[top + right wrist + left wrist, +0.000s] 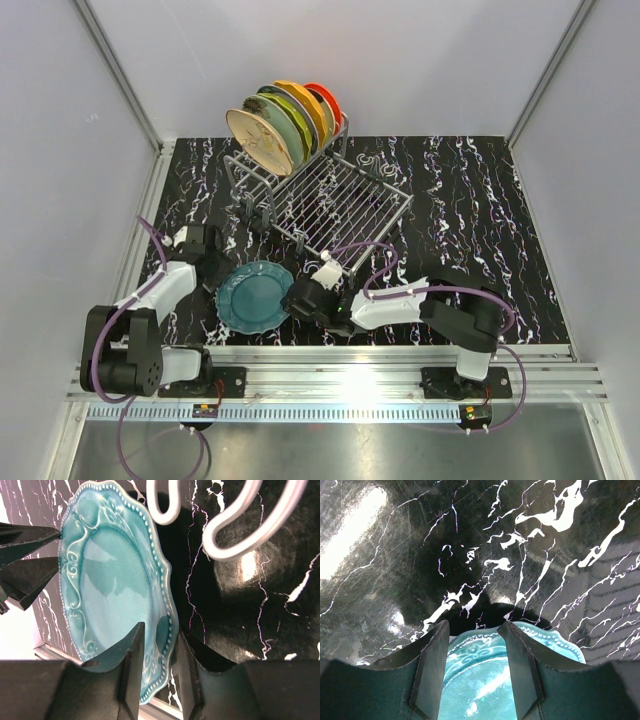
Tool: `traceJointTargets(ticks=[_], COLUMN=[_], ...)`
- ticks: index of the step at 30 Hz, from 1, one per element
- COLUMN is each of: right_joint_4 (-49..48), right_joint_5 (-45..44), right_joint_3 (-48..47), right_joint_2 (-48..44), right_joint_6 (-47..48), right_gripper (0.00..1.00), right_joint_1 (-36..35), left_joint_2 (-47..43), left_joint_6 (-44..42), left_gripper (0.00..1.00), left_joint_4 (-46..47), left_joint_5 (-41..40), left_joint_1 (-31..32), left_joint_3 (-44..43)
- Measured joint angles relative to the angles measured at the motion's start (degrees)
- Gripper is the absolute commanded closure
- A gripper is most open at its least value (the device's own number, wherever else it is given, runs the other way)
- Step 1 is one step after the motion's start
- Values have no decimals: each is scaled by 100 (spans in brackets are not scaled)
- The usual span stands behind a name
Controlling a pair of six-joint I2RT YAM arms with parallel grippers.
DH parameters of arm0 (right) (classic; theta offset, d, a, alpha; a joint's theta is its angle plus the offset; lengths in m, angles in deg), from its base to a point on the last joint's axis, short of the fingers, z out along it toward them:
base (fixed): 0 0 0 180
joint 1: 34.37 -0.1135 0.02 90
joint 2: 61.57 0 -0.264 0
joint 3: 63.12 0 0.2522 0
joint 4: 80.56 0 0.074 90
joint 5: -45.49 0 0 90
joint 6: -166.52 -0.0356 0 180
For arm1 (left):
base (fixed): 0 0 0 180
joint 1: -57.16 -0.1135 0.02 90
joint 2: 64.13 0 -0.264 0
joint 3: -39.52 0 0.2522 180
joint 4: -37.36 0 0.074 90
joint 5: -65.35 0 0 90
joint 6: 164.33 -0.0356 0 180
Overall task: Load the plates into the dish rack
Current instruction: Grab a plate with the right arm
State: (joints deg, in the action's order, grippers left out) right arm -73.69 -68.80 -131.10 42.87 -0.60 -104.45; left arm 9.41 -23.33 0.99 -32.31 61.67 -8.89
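The right fingers [127, 680] sit closest to the lens, straddling the beaded rim of the teal plate [110, 580] at its edge, one finger over the glazed face and the other behind the rim. The gap between them is narrow and the rim fills most of it, so I cannot tell whether they pinch it or merely bracket it. On the plate's far side the left fingers [432, 670] stand about half spread, tips at the rim, gripping nothing. They are probably there as a stop, so that the plate does not skate across the glossy bench [470, 220] when the other side is taken.

The plate lies low on the bench between the two arms, possibly tipped a little. An edge grip suits it: a plate has to go into a slot upright. Beyond the plate stands the dish rack [340, 200], and farther beyond it the other plates [285, 120] stand on edge in the raised section. The teal one looks to be the last left out.
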Motion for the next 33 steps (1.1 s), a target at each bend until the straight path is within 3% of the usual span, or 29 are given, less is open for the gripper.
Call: traceJointTargets(ticks=[20, 33], right_joint_4=[-354, -162], right_joint_5=[42, 236], right_joint_3=[-33, -645], right_joint_2=[289, 407], right_joint_6=[20, 385], right_gripper=[56, 54], right_joint_1=[2, 127], left_joint_2=[-151, -192], left_joint_6=[-2, -42], left_gripper=[50, 50], left_joint_4=[249, 428], left_joint_5=[33, -20], left_joint_1=[0, -2], left_joint_3=[195, 365])
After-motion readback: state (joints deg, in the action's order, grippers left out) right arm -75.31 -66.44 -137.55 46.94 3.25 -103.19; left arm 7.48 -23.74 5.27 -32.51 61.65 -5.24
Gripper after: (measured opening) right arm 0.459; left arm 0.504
